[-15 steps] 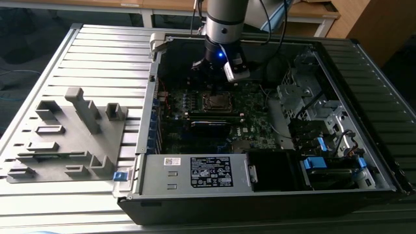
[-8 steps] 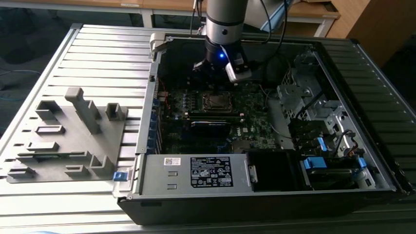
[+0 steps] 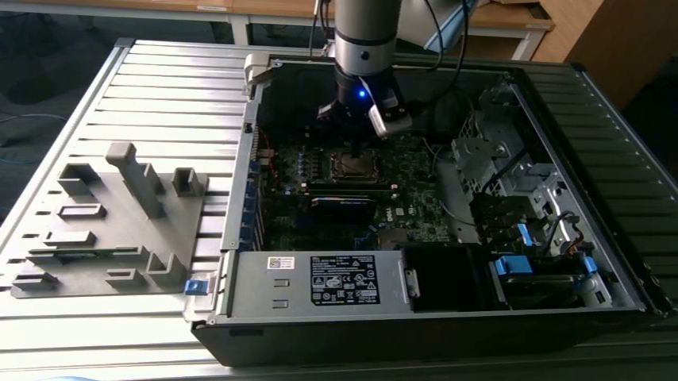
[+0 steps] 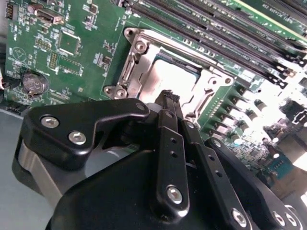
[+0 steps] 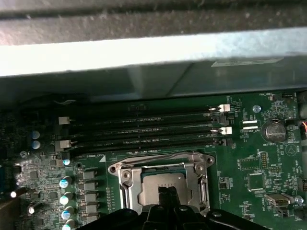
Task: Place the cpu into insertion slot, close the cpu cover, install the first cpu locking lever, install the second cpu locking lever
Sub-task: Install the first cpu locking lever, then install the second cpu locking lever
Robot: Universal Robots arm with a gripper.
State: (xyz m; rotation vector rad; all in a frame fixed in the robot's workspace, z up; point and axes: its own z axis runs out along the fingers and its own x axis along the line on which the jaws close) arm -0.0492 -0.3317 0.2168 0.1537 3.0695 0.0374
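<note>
You had a matte black gripper [image 4: 168, 98] over a green motherboard [image 4: 91, 43] speckled with small silver and black parts. The cpu cover [image 5: 160, 170] was a silvery frame around the pale grey cpu [image 4: 172, 79]. The computer case [image 3: 445, 317] was black with blue clips, beside a plain grey fixture [image 3: 111, 230].

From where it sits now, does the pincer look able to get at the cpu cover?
Probably yes. The pincer hangs right over the socket, and the cpu cover lies down flat around the cpu with nothing between them. The memory slots beside it sit clear of the way.
</note>
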